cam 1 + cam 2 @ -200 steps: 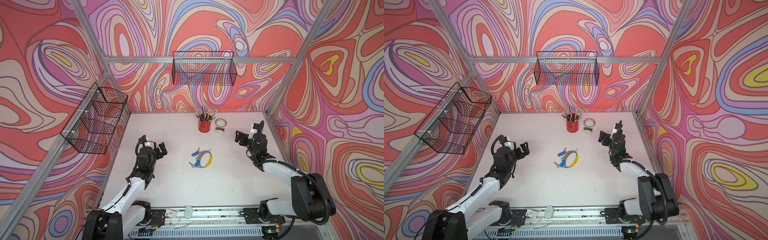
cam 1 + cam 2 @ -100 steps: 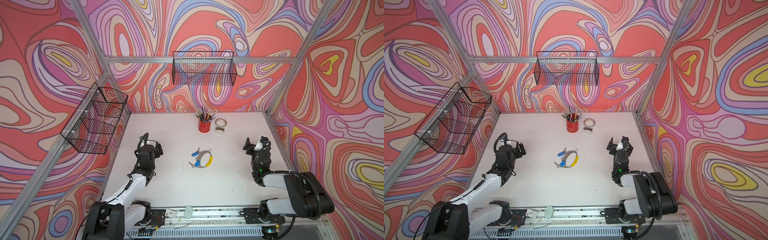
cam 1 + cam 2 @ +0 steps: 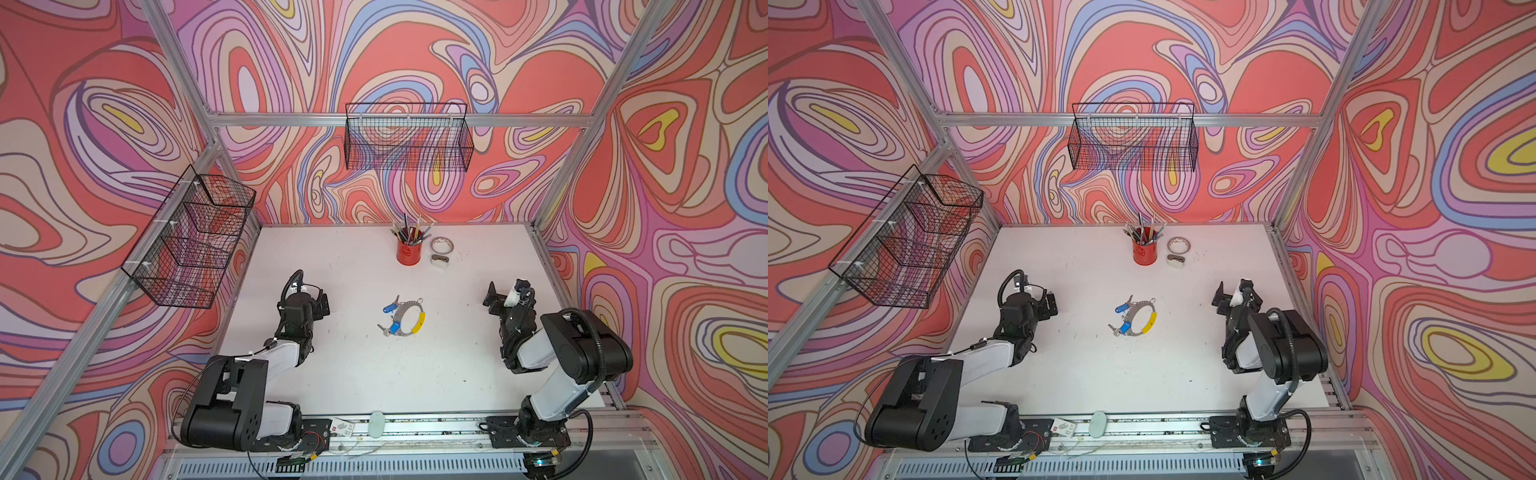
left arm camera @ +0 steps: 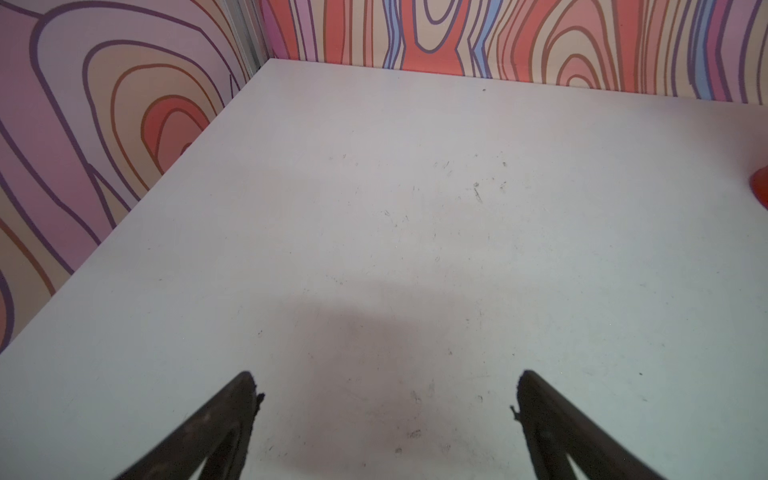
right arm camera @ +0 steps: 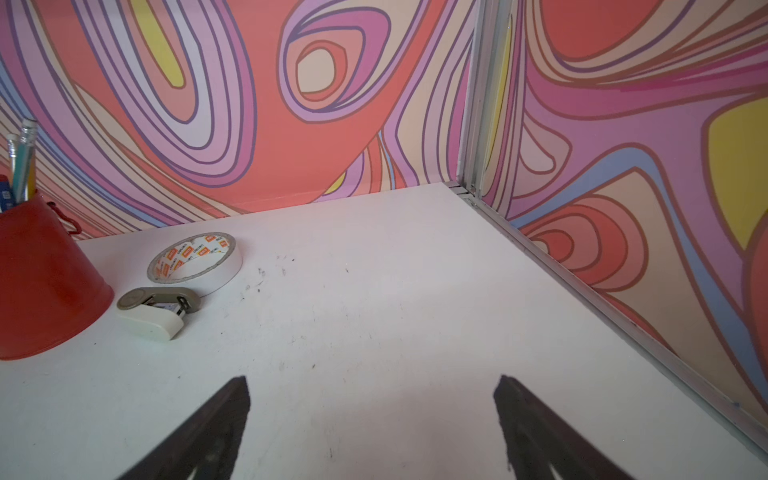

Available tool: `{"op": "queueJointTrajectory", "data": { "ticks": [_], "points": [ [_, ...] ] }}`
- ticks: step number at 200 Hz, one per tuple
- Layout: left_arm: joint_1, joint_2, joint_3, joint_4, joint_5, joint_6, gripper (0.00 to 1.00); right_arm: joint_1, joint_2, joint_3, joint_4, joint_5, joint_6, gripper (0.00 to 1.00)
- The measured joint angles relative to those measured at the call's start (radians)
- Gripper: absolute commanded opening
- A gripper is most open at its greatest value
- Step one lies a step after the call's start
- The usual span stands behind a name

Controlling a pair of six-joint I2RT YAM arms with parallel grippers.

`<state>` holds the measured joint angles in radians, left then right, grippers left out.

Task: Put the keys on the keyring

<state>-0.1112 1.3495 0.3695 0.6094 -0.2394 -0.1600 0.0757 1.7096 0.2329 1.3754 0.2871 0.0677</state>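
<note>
Keyring (image 3: 418,324) lies flat near the middle of the counter (image 3: 357,374); also seen in the other top view (image 3: 1149,322). Keys (image 3: 389,308) sit against the hoop's outer edge, one blue tag at its 10 o'clock, the other at its 7 o'clock.

Left hand (image 3: 321,300): released, fingers spread, nothing between them. It sits at 9 o'clock from the keyring, well apart. Its wrist view shows only bare counter between the fingers (image 4: 232,415).

Right hand (image 3: 505,293): released, holding nothing. It sits at 3 o'clock from the keyring, well apart.

Red cup (image 3: 408,253) stands at 12 o'clock from the keyring, with the tape roll (image 5: 195,259) just beside it.

Hard to make out: whether the keys' small rings are threaded on the hoop or only touching it. Keyring falls outside both wrist views. Red cup is cut off at the right wrist view's edge (image 5: 37,282).
</note>
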Motion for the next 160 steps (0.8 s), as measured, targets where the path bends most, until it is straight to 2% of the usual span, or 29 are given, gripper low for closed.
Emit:
{"op": "queueJointTrajectory", "data": {
  "ticks": [38,65,99,119,133,160],
  "points": [
    [0.0,-0.037,0.119,-0.169,0.001,0.036,1.0,-0.001,0.0,0.027,-0.015,0.001,-0.002,0.98],
    [0.0,-0.065,0.077,-0.03,-0.028,0.091,1.0,-0.002,0.0,0.043,-0.048,0.012,-0.001,0.98],
    [0.007,0.032,-0.063,0.155,-0.048,0.123,1.0,-0.002,0.0,0.089,-0.114,0.015,0.0,0.98],
    [0.031,0.165,-0.092,0.303,-0.017,0.135,1.0,-0.002,0.0,0.106,-0.142,0.019,0.001,0.98],
    [0.051,0.2,-0.063,0.249,0.03,0.136,1.0,-0.002,0.0,0.116,-0.164,0.024,0.001,0.98],
    [0.082,0.204,-0.001,0.262,0.091,0.137,1.0,-0.002,0.0,0.122,-0.188,0.031,0.001,0.98]
  ]
}}
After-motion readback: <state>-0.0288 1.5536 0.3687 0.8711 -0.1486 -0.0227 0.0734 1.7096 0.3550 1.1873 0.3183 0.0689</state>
